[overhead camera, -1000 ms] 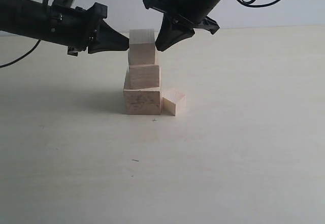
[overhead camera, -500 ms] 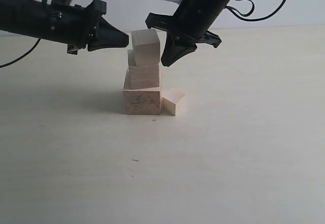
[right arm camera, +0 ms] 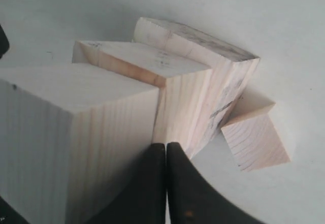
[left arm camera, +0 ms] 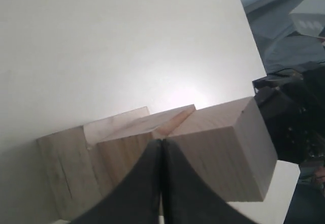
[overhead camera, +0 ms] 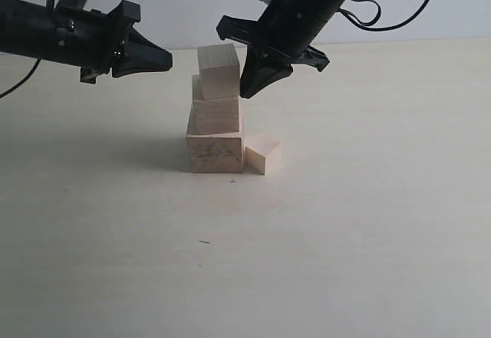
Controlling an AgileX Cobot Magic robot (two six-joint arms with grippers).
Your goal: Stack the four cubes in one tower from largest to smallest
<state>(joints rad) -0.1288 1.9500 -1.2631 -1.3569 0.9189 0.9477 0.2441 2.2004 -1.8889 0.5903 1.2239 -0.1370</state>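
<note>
Three pale wooden cubes (overhead camera: 217,116) stand stacked, the smallest pale wooden cube (overhead camera: 262,155) just beside them. The left end effector (overhead camera: 165,60) and right end effector (overhead camera: 247,89) are closed, empty.

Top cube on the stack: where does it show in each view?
Exterior: top cube sits upper centre, highest on the stack.
Left wrist: top cube is the big near block, right of frame.
Right wrist: top cube is the nearest block, left of frame.
Shared landmark: the dark-marked largest cube at the base.
</note>
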